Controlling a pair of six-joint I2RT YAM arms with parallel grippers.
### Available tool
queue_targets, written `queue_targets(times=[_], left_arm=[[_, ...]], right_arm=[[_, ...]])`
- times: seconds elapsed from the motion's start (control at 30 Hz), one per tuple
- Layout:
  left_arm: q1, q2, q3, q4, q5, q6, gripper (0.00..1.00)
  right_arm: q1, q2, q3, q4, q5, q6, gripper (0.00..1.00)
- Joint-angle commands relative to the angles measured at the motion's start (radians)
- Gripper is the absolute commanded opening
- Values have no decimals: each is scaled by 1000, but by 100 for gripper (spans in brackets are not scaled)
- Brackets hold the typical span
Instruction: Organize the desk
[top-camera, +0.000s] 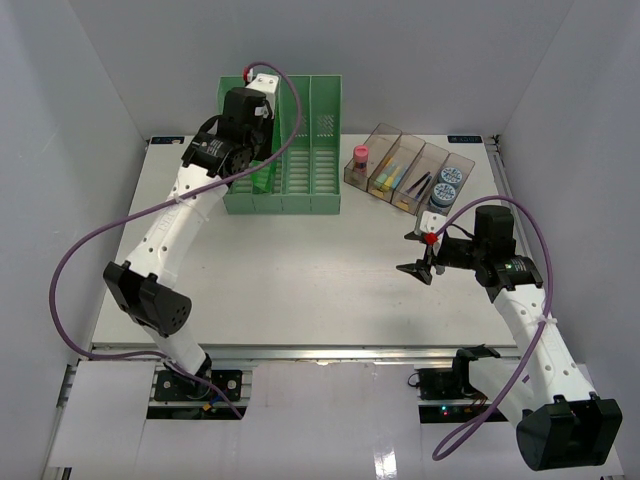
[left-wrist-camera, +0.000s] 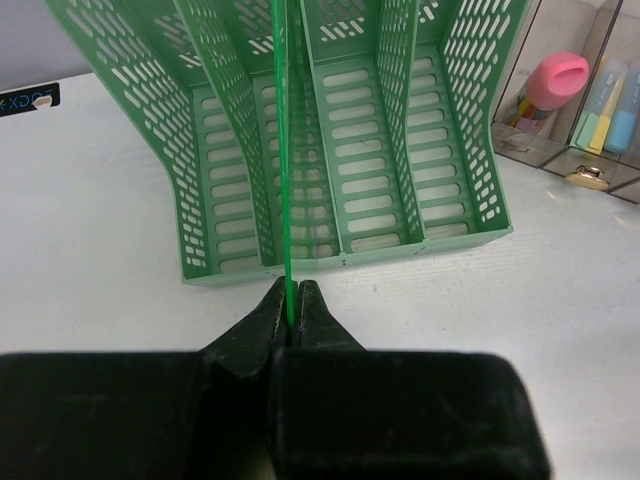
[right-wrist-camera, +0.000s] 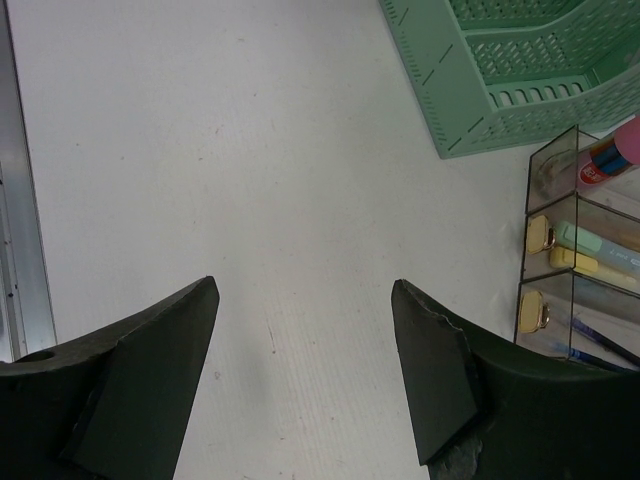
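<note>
Item: tabletop (top-camera: 300, 290), white, metal rails along the near and right edges; spans the whole work area ahead of both arm bases.
Left end effector (left-wrist-camera: 291, 305): pressed together on the near edge of a thin green sheet (left-wrist-camera: 282, 160), held upright and edge-on.
File rack (top-camera: 326, 140): green, slotted, at the far edge left of the middle; open fronts facing the near edge.
Sheet against rack: lined up with the rack's second slot from the left; depth of entry not readable.
Right end effector (right-wrist-camera: 304, 300): spread wide, nothing between the fingers, above bare surface toward the right edge.
Clear organizer (top-camera: 462, 158): toward the far-right corner, just beside the rack, already stocked with small items.
Risk 1: leading edge in line with the gap, not the divider; if it drifts, probable result a buckled sheet or a light rack shoved toward the far edge.
Risk 2: small bite on one edge only; possible swivel or slip under any side load.
Risk 3: release before full seating; probable tip-out onto the tabletop.
Risk 4: purple cable (top-camera: 290, 90) draped over the rack top; possible snag on withdrawal.
Risk 5: arm collision judged unlikely, arms well apart.
</note>
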Motion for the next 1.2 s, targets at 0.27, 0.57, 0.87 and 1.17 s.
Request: queue_targets(times=[0.27,0.57,0.87,1.17], left_arm=[[89,144,224,-10,125,-22,1],[112,216,290,17,128,-55,43],[116,251,334,64,128,-86,65],[136,288,367,99,145,-116,13]], right_arm=[[-11,-21,-15,14,-47,-3,77],[-19,-21,-17,13,-50,-4,77],[-26,-18,-18,13,-53,-3,77],[-42,-20,-19,12,-61,0,77]])
